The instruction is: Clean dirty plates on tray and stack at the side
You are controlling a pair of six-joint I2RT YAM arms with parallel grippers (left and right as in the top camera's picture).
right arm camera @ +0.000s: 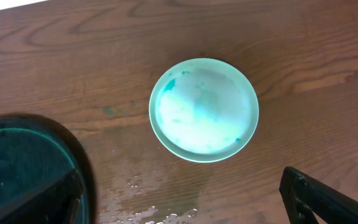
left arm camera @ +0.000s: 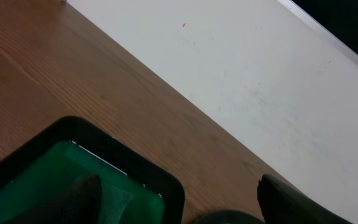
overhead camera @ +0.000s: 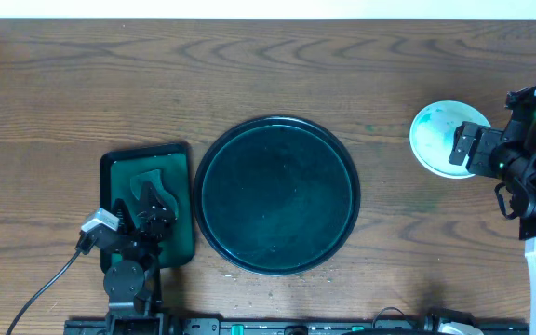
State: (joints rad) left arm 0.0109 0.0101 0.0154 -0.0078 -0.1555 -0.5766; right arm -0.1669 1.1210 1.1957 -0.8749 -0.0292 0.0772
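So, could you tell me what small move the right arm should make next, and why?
Probably lower the open right tool onto the rim of the pale plate and close. The plate sits on the table beside the empty round tray, green smears show on it, and the tool's fingers are spread with nothing between them.

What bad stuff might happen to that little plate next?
The plate has green smears, so it may end up set aside dirty. A wet patch lies beside the round tray, so the plate might slide if pushed. The right gripper hangs open over the plate's edge and could bump it.
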